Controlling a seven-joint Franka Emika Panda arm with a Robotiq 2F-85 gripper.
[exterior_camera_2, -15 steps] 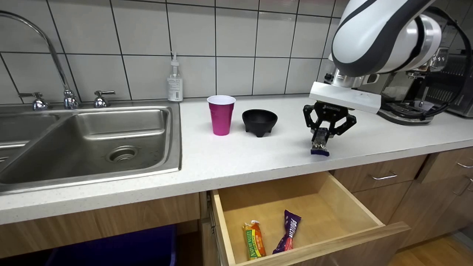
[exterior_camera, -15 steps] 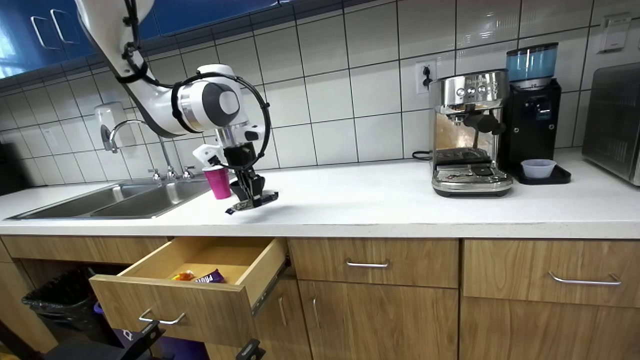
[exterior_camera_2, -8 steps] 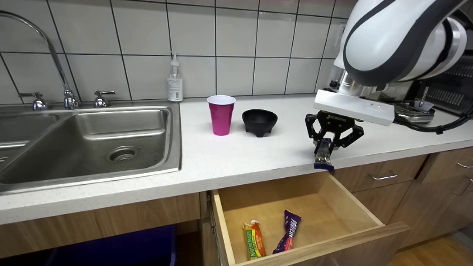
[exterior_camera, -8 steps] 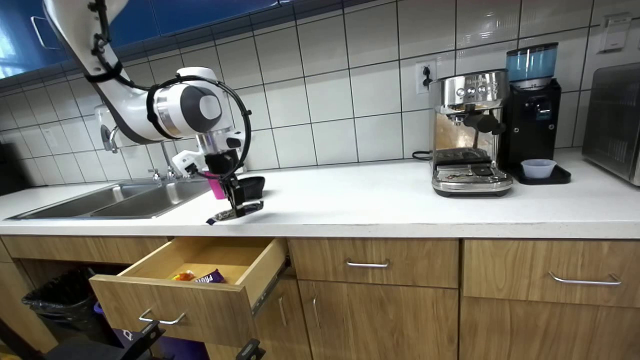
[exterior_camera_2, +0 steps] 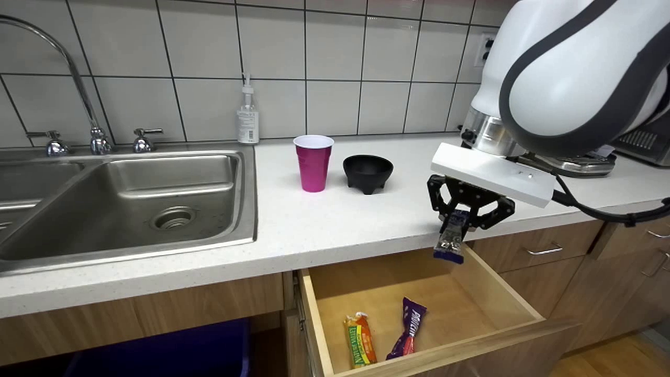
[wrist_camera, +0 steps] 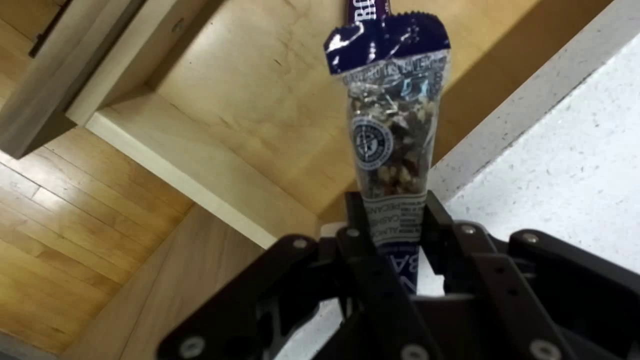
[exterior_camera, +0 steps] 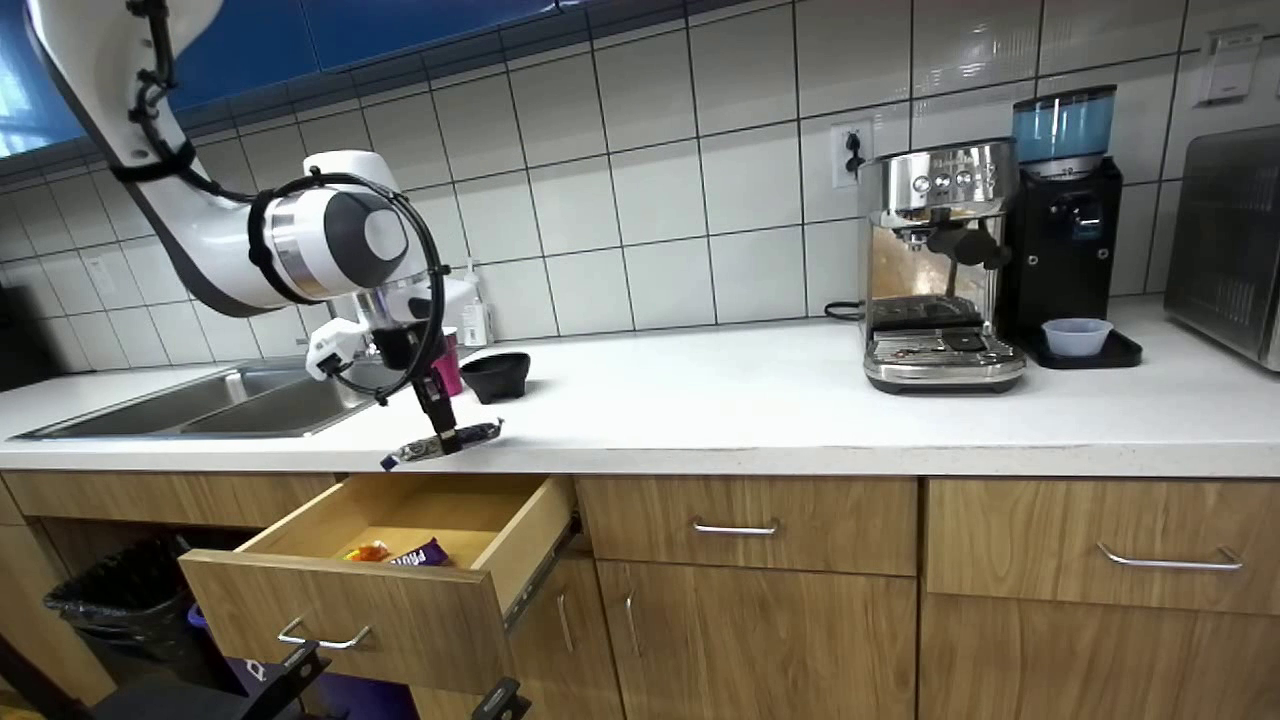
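My gripper (wrist_camera: pixel 392 212) is shut on a nut bar (wrist_camera: pixel 395 135) in a clear wrapper with dark blue ends. The bar sticks out past both sides of the fingers, and its far end tilts downward in both exterior views. Gripper (exterior_camera_2: pixel 454 229) and bar hang by the counter's front edge, over the back right part of a pulled-out wooden drawer (exterior_camera_2: pixel 445 293). Inside that drawer lie an orange and yellow wrapped bar (exterior_camera_2: pixel 360 340) and a purple wrapped bar (exterior_camera_2: pixel 408 327). The wrist view shows part of the purple bar behind the held bar's tip.
On the counter (exterior_camera_2: pixel 293 225) stand a pink cup (exterior_camera_2: pixel 314 165) and a black bowl (exterior_camera_2: pixel 368 173), left of the arm. Further left is a steel sink (exterior_camera_2: pixel 246 209). A coffee machine (exterior_camera: pixel 940 270) and a grinder (exterior_camera: pixel 1065 230) stand along the wall. A black-lined bin (exterior_camera: pixel 140 600) sits beside the drawer.
The arm has come forward and down from above the counter to the drawer's back edge, carrying the bar. The bar's outer end has swung slightly. Cup, bowl and drawer contents have stayed put.
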